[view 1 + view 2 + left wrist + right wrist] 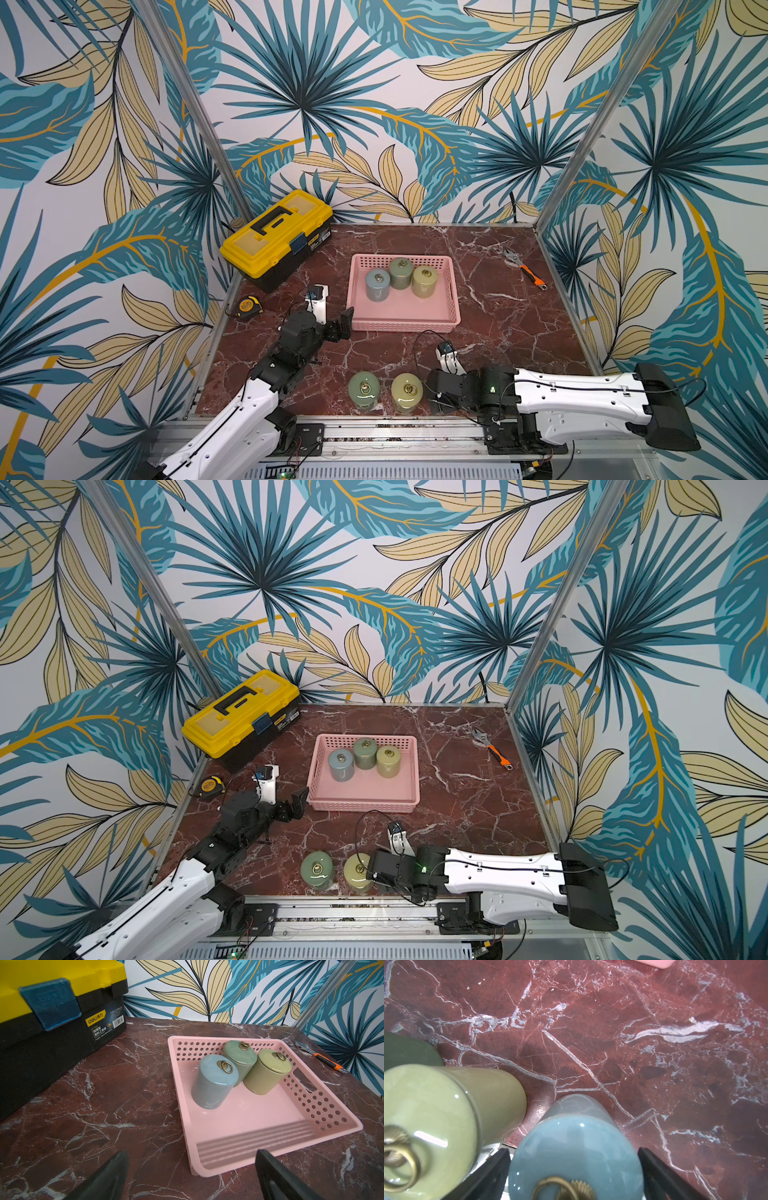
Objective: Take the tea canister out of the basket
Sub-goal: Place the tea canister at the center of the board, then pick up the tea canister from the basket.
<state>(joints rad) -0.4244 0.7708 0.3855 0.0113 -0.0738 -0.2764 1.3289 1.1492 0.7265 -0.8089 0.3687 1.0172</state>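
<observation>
right claw [573, 1152] wide open, straddling blue tea canister [577, 1124]

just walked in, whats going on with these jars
The robot seems to be lining up tea jars on the table in front of the pink basket. The basket holds three jars. The right gripper straddles a blue jar standing on the table beside a yellow-green jar and a green jar; whether it is gripping is unclear. The left gripper is open and empty at the basket's near corner.
</observation>
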